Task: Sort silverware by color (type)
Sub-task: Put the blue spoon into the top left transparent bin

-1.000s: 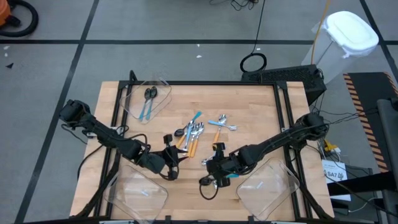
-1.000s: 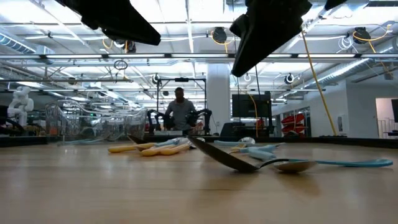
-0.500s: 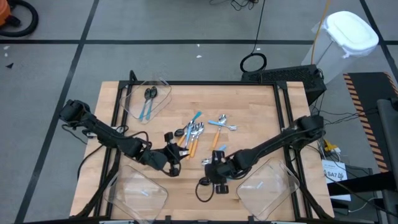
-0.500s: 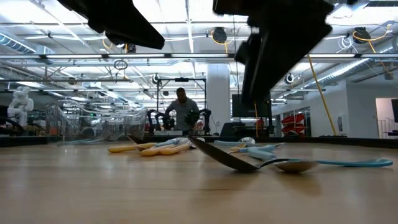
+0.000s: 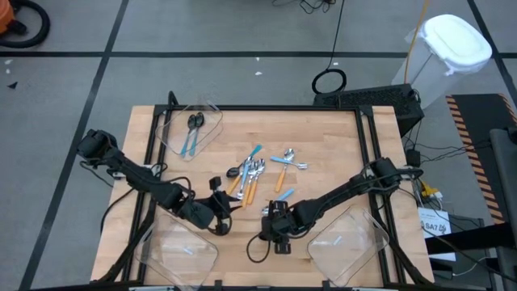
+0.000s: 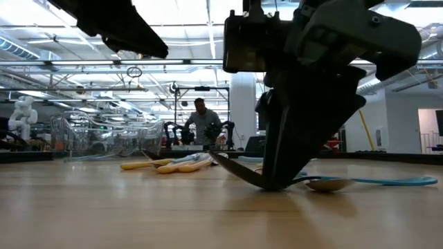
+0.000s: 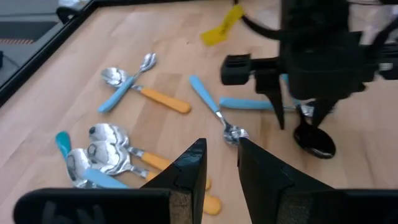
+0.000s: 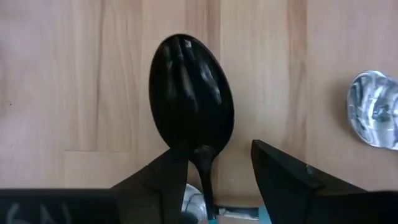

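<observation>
Directly beneath the right gripper (image 8: 214, 171), whose fingers stand apart astride its neck, lies the black spoon (image 8: 189, 93) on the table (image 8: 74, 74), long axis running straight ahead, bowl forward. Off to one side waits the left gripper (image 7: 217, 165), fingers slightly parted, holding nothing.

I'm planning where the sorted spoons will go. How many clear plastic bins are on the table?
3. In the high view: upper-left bin holding blue-handled spoons, lower-left bin, lower-right bin. None seems hidden.
</observation>
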Controlling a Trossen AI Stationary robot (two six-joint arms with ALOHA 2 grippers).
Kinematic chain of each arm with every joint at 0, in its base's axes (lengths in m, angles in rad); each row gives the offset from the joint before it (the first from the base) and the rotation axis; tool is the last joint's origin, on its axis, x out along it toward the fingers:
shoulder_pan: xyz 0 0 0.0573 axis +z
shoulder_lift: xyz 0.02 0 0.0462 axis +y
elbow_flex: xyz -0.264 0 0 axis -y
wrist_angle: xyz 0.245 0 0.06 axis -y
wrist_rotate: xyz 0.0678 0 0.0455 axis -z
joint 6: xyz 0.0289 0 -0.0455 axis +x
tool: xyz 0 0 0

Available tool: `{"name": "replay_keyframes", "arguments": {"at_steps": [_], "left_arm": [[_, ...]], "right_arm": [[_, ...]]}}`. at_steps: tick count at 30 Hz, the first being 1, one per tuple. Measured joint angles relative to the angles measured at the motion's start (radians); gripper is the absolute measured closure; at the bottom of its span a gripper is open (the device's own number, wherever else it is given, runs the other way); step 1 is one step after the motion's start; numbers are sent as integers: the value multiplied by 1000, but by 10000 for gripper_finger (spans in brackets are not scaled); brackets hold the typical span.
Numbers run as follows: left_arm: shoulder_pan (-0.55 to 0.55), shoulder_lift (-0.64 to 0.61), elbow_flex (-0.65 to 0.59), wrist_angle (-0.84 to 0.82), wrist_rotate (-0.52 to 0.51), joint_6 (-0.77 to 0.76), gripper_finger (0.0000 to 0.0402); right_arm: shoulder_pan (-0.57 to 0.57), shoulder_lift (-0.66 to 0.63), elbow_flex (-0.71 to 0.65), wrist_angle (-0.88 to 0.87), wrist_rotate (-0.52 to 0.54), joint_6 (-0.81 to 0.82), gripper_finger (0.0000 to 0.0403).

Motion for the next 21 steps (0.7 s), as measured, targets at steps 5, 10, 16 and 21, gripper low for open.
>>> {"name": "replay_keyframes", "arguments": {"at_steps": [5, 10, 16, 21], "left_arm": [[29, 0, 0, -3, 0, -18, 309], [78, 0, 0, 10, 0, 15, 309], [136, 0, 0, -6, 22, -17, 309], [149, 0, 0, -14, 52, -21, 309]], "right_arm": [[-4, 0, 0, -4, 5, -52, 233], [-36, 0, 0, -8, 117, -122, 233], [-79, 0, 0, -7, 130, -143, 234], [-71, 0, 52, -111, 104, -103, 234]]}}
